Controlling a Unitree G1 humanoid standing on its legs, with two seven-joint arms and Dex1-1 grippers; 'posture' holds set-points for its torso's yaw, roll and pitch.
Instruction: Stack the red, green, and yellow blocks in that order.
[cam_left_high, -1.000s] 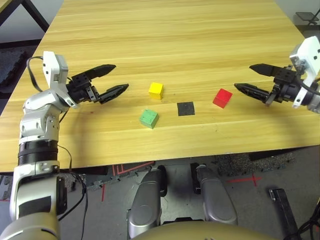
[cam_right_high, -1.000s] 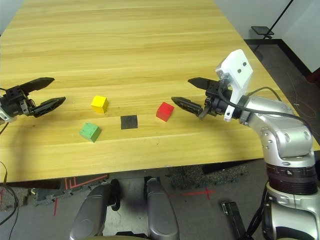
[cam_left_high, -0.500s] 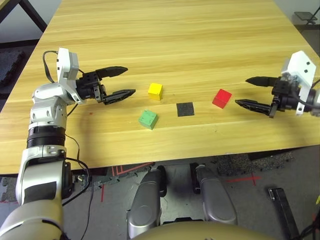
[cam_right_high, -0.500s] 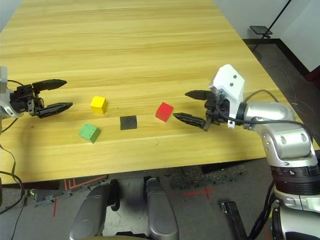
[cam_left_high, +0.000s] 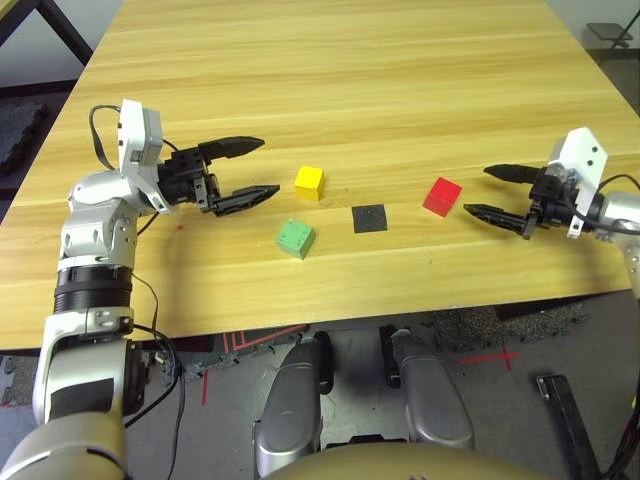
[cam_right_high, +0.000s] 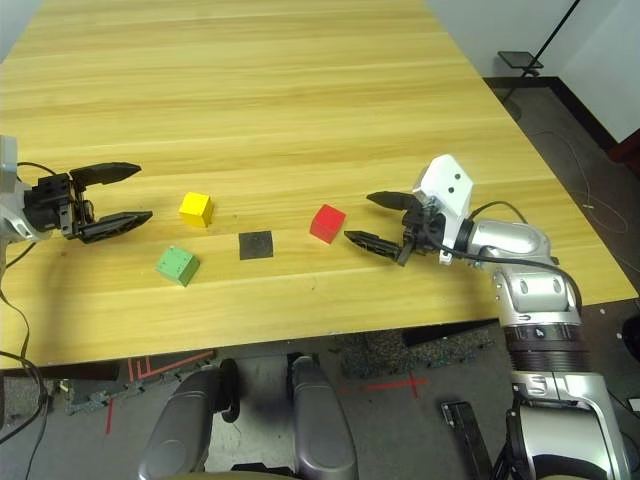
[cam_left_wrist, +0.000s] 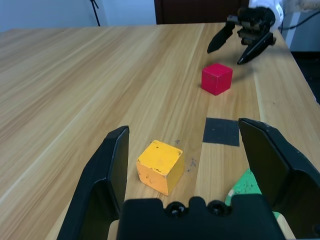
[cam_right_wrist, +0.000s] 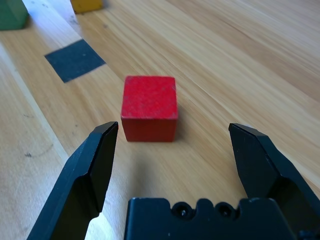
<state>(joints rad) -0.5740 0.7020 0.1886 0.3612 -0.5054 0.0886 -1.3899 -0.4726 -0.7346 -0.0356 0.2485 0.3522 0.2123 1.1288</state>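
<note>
the red block (cam_right_wrist: 149, 107), likely light and rigid, sits before the spread right claw (cam_right_wrist: 175, 150); pinch its flat opposite sides.

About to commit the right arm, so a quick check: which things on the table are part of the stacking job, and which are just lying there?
For the job:
- red block
- green block
- yellow block

All three sit apart, none stacked.

Just lying there:
- flat black square patch on the table
</note>
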